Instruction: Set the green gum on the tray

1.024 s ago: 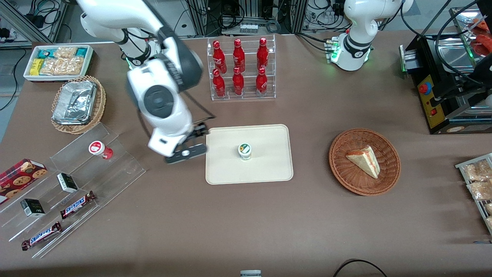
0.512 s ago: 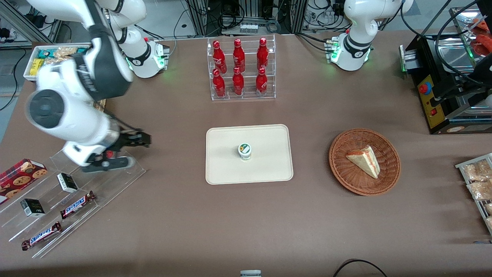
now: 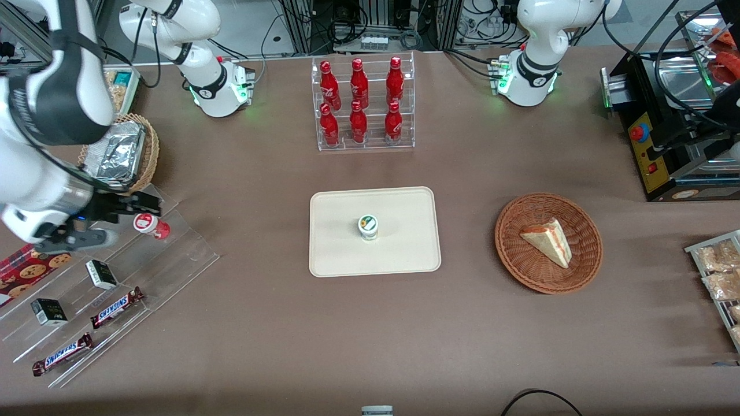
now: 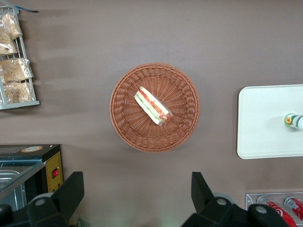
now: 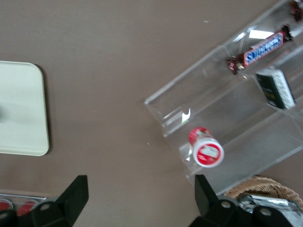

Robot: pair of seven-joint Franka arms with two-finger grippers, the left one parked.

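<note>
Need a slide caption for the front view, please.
Green gum upright on the tray; open gripper high above the clear stepped rack.

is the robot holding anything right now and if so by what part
Nothing is held. The gripper is open and empty above the clear display stand, while the green gum stands upright on the tray.

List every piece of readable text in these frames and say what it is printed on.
"SNICKERS": bar on the clear acrylic stand.
"SNICKERS": second bar, nearer the front camera.
Unreadable: green gum lid on the tray, red gum lid, cola bottles.
The gripper, open, moves high above the stand.
</note>
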